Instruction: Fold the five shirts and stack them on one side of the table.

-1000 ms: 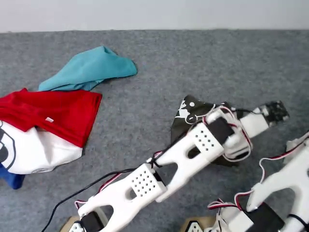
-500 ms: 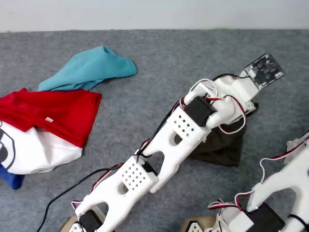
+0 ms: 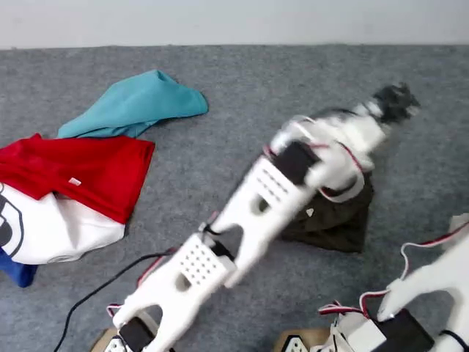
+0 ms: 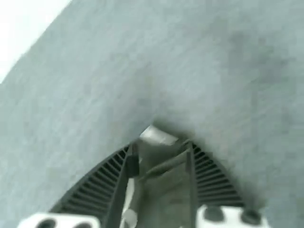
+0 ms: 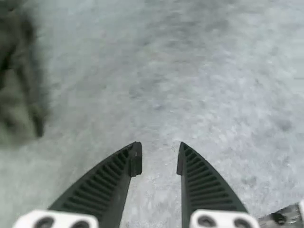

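1. Black shirt (image 3: pixel 337 224) lay bunched on the right of the table (image 3: pixel 220 81), partly under the left arm, near the left gripper (image 4: pixel 161 142).
2. Left gripper's jaws looked part open with dark cloth between them, likely that shirt — a fast pull could slip it free.
3. Right gripper (image 5: pixel 156 159) hung half-open, empty, over bare table near the shirt — nothing pinned the cloth, so it could drag instead of folding.
4. Teal shirt (image 3: pixel 139 106), red shirt (image 3: pixel 80 169), white shirt (image 3: pixel 55 227), blue shirt (image 3: pixel 15 271) lay unfolded at the left, overlapping.

Left arm (image 3: pixel 256 198): white links with dotted hole grids, black servos, red, white and black cables. Right gripper (image 5: pixel 157 161): dark ribbed fingers (image 5: pixel 111 185), white bases.
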